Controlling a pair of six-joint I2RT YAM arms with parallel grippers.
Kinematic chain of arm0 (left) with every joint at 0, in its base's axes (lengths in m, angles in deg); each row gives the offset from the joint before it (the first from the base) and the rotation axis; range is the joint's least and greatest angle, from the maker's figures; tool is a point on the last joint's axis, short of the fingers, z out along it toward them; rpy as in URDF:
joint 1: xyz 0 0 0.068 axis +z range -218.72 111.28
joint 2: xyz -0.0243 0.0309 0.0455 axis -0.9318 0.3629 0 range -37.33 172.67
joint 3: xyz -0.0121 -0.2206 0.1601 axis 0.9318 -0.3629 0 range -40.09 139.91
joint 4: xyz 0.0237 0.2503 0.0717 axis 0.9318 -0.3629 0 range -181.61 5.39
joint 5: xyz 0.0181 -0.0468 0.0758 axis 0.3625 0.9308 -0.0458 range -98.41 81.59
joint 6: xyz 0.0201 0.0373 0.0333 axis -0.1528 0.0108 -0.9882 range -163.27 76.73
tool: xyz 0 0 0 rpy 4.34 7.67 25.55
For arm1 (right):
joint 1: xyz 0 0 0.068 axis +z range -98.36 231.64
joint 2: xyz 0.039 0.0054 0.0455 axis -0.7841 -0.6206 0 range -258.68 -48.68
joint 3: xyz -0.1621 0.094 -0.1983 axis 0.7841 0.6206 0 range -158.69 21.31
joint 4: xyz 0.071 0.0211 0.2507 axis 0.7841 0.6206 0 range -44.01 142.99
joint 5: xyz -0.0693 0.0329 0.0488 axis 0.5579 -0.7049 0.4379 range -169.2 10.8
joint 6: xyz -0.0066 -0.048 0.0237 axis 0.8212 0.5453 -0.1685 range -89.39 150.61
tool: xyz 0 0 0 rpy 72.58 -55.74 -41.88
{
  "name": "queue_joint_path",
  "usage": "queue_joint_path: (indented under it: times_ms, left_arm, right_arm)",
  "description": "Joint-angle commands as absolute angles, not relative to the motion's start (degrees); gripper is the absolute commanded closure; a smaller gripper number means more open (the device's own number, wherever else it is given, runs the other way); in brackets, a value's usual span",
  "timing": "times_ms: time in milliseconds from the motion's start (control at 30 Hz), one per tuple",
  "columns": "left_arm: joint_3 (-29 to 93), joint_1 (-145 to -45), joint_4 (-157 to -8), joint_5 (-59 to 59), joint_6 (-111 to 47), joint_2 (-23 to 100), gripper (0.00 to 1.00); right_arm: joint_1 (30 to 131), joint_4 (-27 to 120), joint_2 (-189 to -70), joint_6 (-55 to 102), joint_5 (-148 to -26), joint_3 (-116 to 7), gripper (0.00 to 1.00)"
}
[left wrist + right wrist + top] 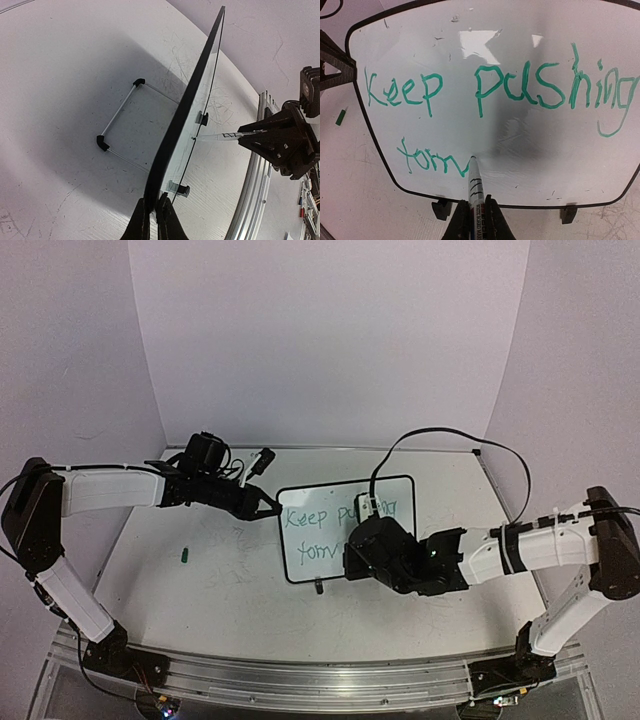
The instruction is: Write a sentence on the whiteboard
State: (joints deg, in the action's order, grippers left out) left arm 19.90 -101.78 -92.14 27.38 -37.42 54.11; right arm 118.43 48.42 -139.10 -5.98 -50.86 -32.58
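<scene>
The whiteboard [330, 502] stands tilted mid-table on its two black feet; it also shows in the right wrist view [520, 150]. The sentence [490, 90] is in green: "Keep pushing" on top, "forw" begun below. My left gripper [272, 508] is shut on the board's left rim, seen edge-on in the left wrist view [180, 125], where my gripper [153, 209] pinches it. My right gripper [362, 540] is shut on a white marker [474, 182], its tip touching the board at the end of the lower line. The marker also shows in the left wrist view [220, 136].
A green marker cap [184, 555] lies on the table left of the board, also at the left edge of the right wrist view [340, 117]. The board's wire stand [117, 117] rests behind it. Faint grey scribbles mark the table. White walls enclose the back and sides.
</scene>
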Motion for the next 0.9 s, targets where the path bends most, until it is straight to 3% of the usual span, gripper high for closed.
queue_joint_path:
  times_ms: [0,267,867]
  left_arm:
    - [21.9,-101.8,-92.8,25.0,-39.0,53.3,1.00]
    - [21.9,-101.9,-92.7,24.9,-39.0,53.4,1.00]
    - [21.8,-101.9,-92.8,24.8,-39.1,53.2,1.00]
  right_arm:
    - [117.1,47.6,-136.8,-4.2,-49.4,-33.0,1.00]
    - [117.2,44.7,-132.8,-5.6,-53.0,-27.0,1.00]
    - [117.2,43.5,-136.6,-6.7,-51.6,-28.6,1.00]
